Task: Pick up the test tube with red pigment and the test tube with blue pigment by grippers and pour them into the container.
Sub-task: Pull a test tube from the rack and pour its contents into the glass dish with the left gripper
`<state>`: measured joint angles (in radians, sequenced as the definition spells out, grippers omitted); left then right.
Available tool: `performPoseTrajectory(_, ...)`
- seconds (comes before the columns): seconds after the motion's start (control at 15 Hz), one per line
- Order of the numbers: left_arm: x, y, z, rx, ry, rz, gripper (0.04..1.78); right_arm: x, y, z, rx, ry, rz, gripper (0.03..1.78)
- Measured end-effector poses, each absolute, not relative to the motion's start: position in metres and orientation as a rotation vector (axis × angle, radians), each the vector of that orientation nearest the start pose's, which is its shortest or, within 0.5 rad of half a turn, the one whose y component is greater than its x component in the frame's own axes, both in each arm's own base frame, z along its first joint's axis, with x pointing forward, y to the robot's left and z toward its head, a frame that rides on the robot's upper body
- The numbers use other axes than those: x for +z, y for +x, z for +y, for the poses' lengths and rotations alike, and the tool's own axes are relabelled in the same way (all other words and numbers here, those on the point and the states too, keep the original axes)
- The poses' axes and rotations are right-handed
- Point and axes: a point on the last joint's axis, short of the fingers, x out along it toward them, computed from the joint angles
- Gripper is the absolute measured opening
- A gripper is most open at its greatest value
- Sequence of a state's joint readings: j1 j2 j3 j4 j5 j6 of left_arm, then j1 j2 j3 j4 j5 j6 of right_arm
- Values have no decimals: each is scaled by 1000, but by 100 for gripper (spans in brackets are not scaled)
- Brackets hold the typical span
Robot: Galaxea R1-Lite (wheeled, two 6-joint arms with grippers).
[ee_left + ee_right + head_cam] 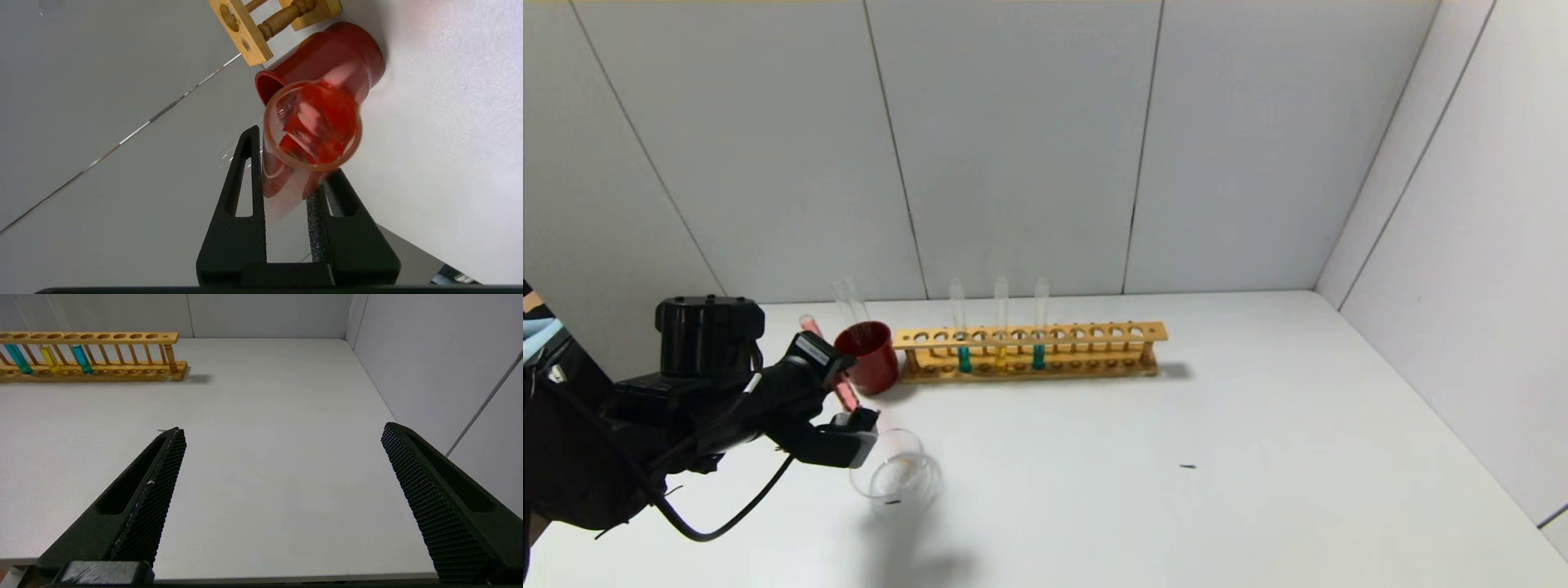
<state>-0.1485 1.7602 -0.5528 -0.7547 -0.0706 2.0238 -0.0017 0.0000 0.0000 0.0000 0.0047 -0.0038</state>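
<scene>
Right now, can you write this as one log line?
left pincer: holding red tube tilted | dish: below | right pincer: open, idle

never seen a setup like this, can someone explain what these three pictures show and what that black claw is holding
This is a two-armed robot at a white table. One picture looks down from its head; the other two come from cameras on its wrists.

The left gripper is shut on the test tube with red pigment, holding it tilted beside the container, a low clear glass dish. The left wrist camera looks along that tube.

Behind stand a dark red cup with two empty tubes in it and a wooden rack holding two blue tubes and a yellow one.

The right gripper hangs open over bare table, out of the head view.
</scene>
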Motion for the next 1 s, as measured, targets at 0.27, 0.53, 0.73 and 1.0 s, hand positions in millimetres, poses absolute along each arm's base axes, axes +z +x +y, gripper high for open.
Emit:
performPoseTrajectory(0.27,112,280,-43,-588,2030,86,33,75,-23,0,3,-4,0,175)
performPoseTrajectory(0.53,110,282,-43,-596,2091,83,33,75,-23,0,3,-4,0,175)
performPoseTrajectory(0.73,109,283,-43,-592,2109,95,33,75,-23,0,3,-4,0,175)
performPoseTrajectory(1.0,108,283,-49,-595,2118,93,33,75,-23,0,4,-4,0,175)
